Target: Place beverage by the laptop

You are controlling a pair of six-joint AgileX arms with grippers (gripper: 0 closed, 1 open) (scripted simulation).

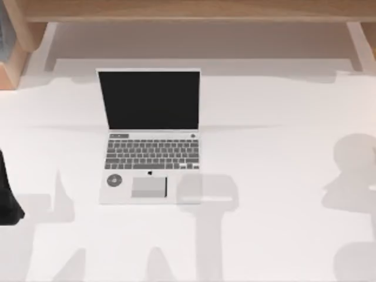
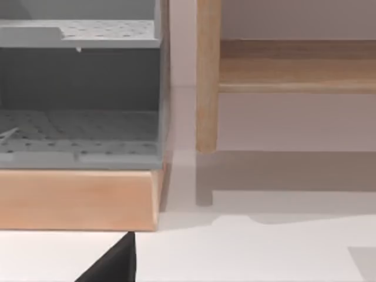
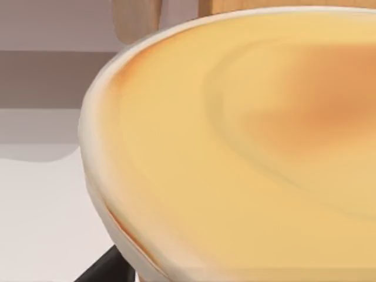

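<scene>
The laptop [image 1: 150, 138] is a slim silver slab lying open left of centre on the smooth white tabletop [image 1: 276, 117]. Its matte black screen stands at the far edge, with the grey keyboard, trackpad and round sticker toward the near edge.

In the right wrist view the beverage [image 3: 247, 153] sits very close to the camera, its round, glossy yellow-orange top ringed by a pale rim. Whether the right end effector grips it, I cannot tell.

The left arm [image 1: 8, 194] is parked at the tabletop's left edge. Its wrist view faces a grey perforated rack [image 2: 79, 94] on a light wooden base [image 2: 76, 200].
</scene>
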